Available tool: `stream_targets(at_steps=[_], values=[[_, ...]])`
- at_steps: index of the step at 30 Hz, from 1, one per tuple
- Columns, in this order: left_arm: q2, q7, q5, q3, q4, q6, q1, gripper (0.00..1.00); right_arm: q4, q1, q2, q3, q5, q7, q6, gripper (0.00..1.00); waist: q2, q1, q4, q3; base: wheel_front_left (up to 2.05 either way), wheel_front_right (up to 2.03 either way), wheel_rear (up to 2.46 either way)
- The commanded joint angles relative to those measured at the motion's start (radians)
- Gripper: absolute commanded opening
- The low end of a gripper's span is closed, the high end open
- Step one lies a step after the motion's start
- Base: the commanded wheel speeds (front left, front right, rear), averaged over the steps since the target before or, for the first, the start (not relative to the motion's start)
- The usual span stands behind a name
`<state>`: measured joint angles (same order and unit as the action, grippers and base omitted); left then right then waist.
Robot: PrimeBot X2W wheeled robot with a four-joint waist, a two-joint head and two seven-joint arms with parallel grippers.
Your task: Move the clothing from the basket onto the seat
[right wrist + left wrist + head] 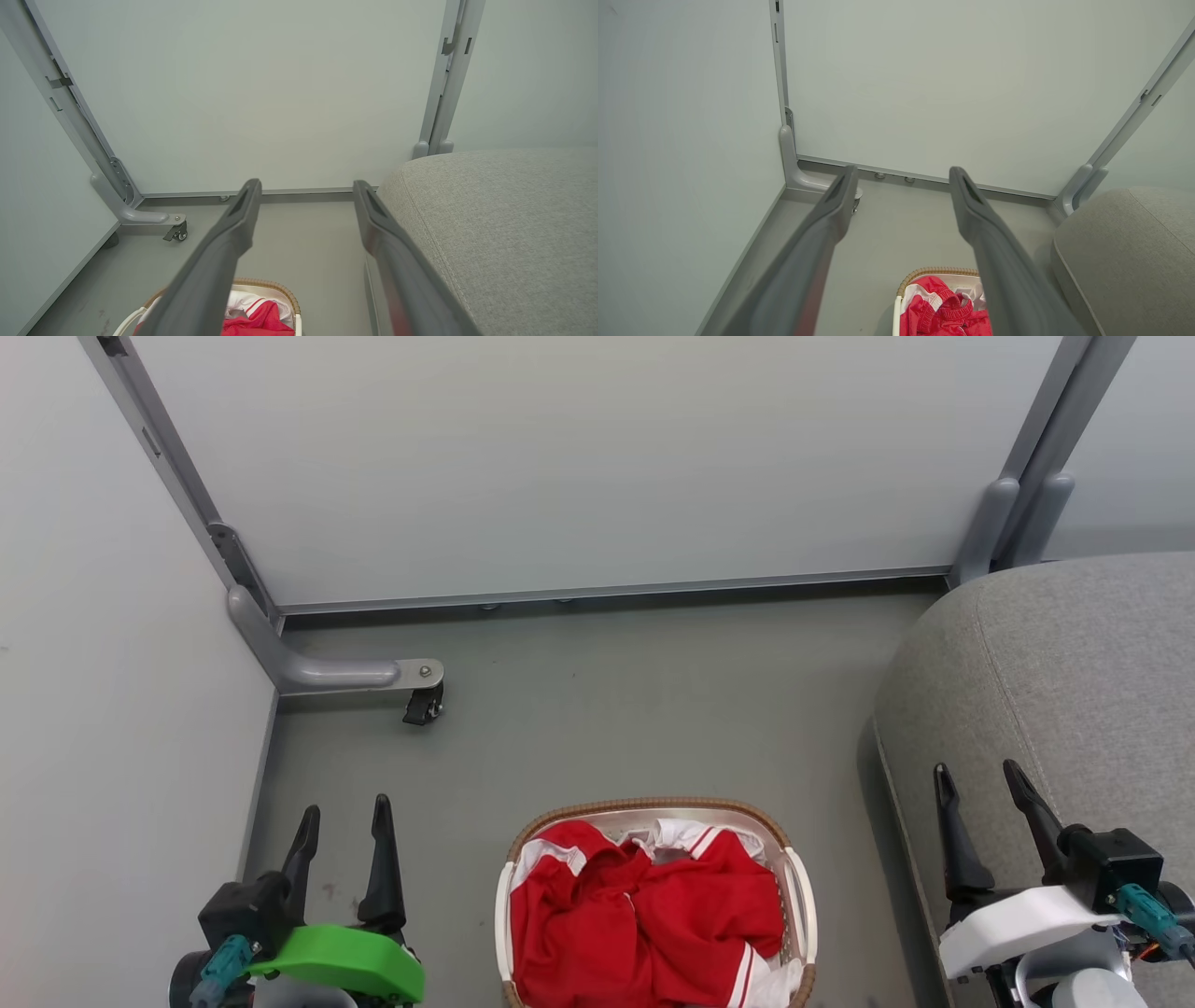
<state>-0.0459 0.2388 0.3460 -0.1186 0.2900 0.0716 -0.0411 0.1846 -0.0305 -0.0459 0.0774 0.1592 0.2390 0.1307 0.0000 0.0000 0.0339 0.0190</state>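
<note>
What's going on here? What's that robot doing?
The robot hasn't grabbed anything yet. The red clothes lie heaped in the basket on the floor in front of it. Its left pincer and right pincer are both open and empty, one on each side of the basket. The grey seat is on its right.

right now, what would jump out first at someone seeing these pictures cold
The bright red clothing heaped in the basket at the bottom centre of the head view grabs the eye against the grey floor. Next comes the big grey seat at the right, with the open left end effector and right end effector flanking the basket, both empty.
</note>
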Motion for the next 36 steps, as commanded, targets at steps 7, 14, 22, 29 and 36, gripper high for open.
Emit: stream_targets(at_steps=[7, 14, 22, 29, 36], values=[[-0.007, 0.021, -0.059, -0.006, 0.016, -0.004, 0.012, 1.0, 0.013, 0.007, -0.007, -0.001, -0.063, 0.019, 0.0, 1.0, 0.0, 0.0, 0.003, 0.002, 0.0, 0.0, 0.0], [-0.007, 0.026, -0.084, -0.014, 0.025, -0.004, 0.01, 1.0, 0.023, 0.006, -0.007, -0.002, -0.089, 0.028, 0.0, 1.0, 0.0, 0.0, 0.005, 0.003, 0.0, 0.0, 0.0], [-0.007, 0.026, -0.073, -0.015, 0.038, -0.004, 0.008, 1.0, 0.032, 0.002, -0.007, 0.002, -0.078, 0.028, 0.0, 1.0, 0.0, 0.0, 0.004, 0.004, 0.0, 0.0, 0.0], [-0.007, 0.026, -0.067, -0.016, 0.048, -0.001, 0.005, 1.0, 0.036, -0.001, -0.007, 0.001, -0.074, 0.028, 0.0, 1.0, 0.0, 0.0, 0.003, 0.006, 0.0, 0.0, 0.0], [-0.007, 0.026, -0.068, -0.017, 0.048, 0.004, -0.003, 1.0, 0.027, -0.006, -0.007, 0.001, -0.073, 0.028, 0.0, 1.0, 0.0, 0.0, 0.001, 0.015, 0.0, 0.0, 0.0]])
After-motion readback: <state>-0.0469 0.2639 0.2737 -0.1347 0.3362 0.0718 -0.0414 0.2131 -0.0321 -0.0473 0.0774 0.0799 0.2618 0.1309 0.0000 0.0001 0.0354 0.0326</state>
